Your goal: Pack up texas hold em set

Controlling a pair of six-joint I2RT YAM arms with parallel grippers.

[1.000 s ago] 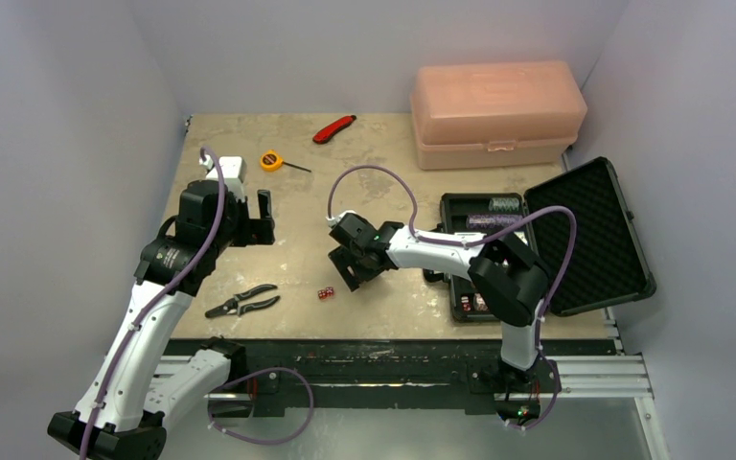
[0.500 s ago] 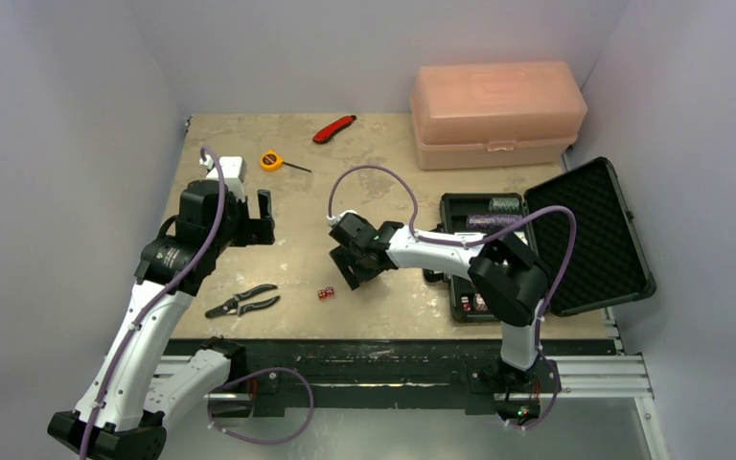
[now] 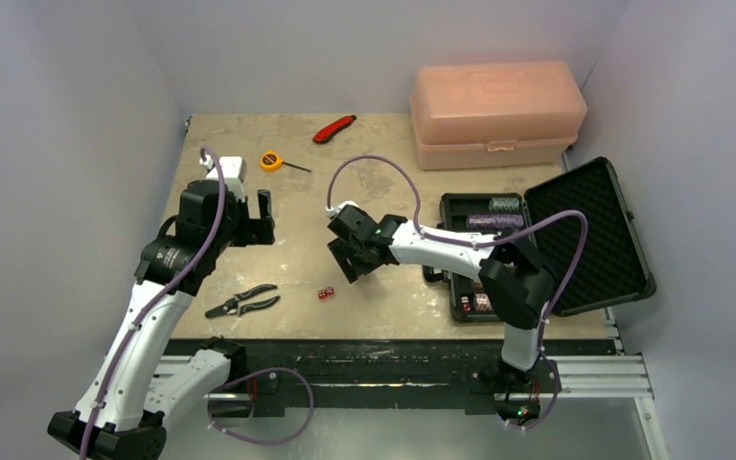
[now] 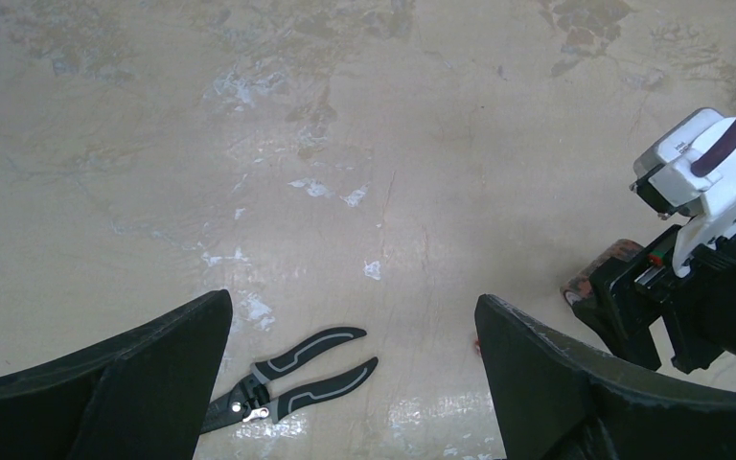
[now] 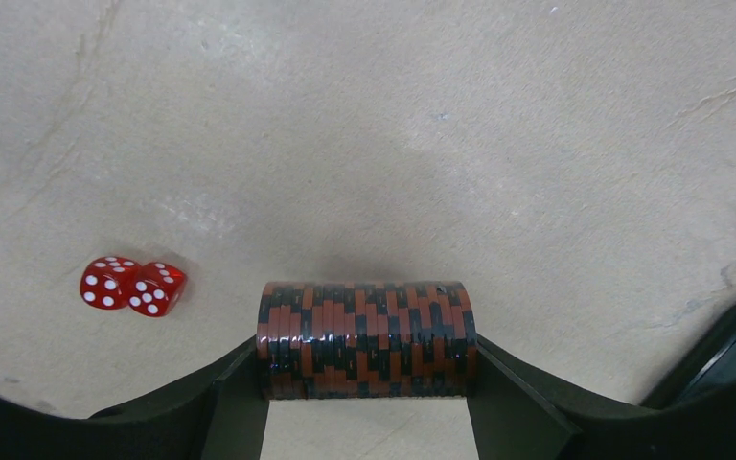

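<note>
My right gripper is shut on a roll of red-and-black poker chips, held end to end between the fingers just above the table; from above the gripper is at the table's middle. Two small red dice lie on the table to its left, also seen from above. The black case lies open at the right with chip rolls in its tray and its foam-lined lid folded back. My left gripper is open and empty, high over the left side.
Black-handled pliers lie near the front left, also in the left wrist view. A translucent pink plastic box stands at the back right. A red utility knife and a yellow tape measure lie at the back.
My right gripper with the chip roll has risen and moved slightly away from the dice, toward the back. The left arm has not moved.
</note>
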